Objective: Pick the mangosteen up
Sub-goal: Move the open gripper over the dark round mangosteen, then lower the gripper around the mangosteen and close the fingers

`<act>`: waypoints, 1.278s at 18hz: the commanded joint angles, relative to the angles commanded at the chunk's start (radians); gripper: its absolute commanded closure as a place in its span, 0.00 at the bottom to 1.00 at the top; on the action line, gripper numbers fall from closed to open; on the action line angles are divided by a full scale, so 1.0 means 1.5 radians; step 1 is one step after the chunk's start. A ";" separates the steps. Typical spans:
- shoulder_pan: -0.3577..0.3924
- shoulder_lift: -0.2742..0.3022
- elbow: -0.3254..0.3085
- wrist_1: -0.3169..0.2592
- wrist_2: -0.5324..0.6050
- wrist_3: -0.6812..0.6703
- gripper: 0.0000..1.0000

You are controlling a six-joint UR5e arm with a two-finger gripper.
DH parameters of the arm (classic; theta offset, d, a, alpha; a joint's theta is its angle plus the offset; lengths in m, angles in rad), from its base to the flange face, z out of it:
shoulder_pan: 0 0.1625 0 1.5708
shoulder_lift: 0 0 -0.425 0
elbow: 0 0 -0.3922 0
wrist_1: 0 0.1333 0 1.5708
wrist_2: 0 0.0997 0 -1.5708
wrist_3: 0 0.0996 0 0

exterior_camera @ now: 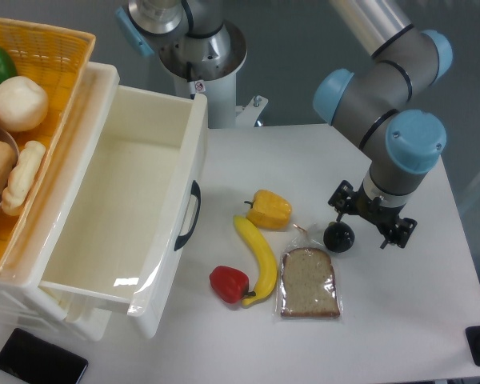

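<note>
Although the arm's wrist hides most of the gripper (346, 230), the small glossy black-purple mangosteen (338, 238) shows right beneath it, on the white desk (400, 320) at the right side, just above the corner of the bagged bread slice (309, 283). The fingers are spread and not yet pinching the fruit, which looks to be resting on the desk. The round, slick skin is the worry, I think: if the fingers meet it off-centre, it could squirt out and roll, most likely towards the bread's clear plastic wrapper, which lies just beside it. That wrapper's loose edge could also get caught by a descending finger. The yellow pepper (270, 209) sits near to the left, with the long yellow banana (258, 258) below it and the small red pepper (229, 284) at the banana's lower end; none of them blocks the grasp. The open white drawer (128, 200) and the yellow woven basket (60, 72) of other foods stand well apart on the left.
</note>
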 joint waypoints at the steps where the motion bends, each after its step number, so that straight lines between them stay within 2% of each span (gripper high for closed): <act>1: 0.000 -0.001 0.000 0.000 0.000 0.000 0.00; 7: 0.002 0.002 -0.013 -0.001 -0.003 -0.006 0.00; 14: 0.005 0.007 -0.069 0.010 -0.004 -0.021 0.00; 23: 0.015 -0.010 -0.081 0.019 -0.010 -0.026 0.00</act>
